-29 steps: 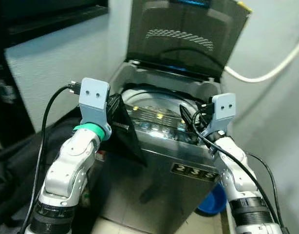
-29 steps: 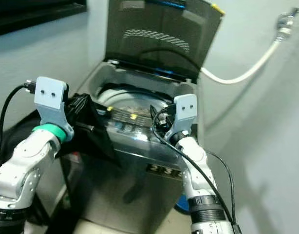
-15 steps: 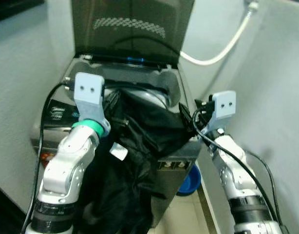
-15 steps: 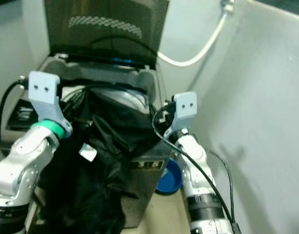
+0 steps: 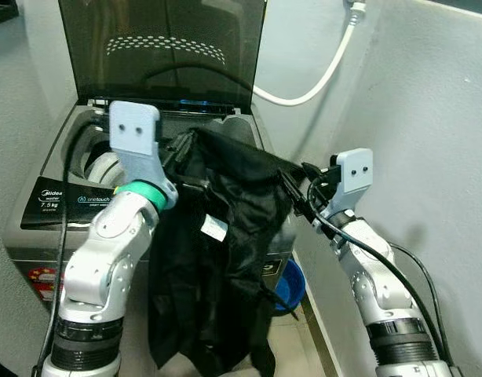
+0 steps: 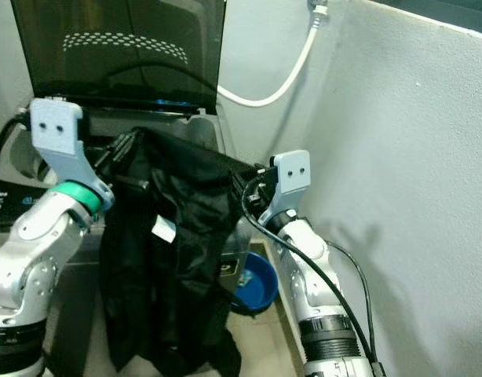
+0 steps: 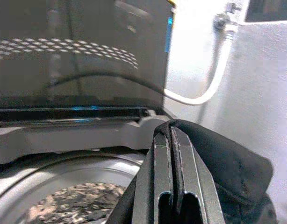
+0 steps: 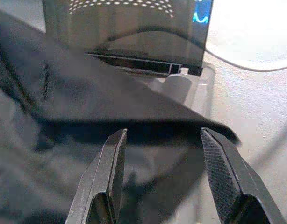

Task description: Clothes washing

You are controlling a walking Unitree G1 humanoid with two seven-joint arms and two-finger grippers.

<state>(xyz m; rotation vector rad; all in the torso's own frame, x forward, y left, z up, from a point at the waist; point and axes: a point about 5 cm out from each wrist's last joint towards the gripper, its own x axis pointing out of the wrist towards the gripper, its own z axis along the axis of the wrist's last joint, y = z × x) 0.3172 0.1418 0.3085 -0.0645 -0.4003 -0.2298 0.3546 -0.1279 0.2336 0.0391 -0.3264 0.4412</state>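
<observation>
white hose [image 5: 319, 78] on wall; blue basin [image 5: 290, 284] on floor beside it.

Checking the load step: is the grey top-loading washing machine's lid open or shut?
Open: the dark tinted lid stands raised behind the washing machine's drum opening.

Garment [image 5: 225, 259] over washer's [image 5: 60, 208] front edge — basin [image 5: 292, 284] below, right.
</observation>
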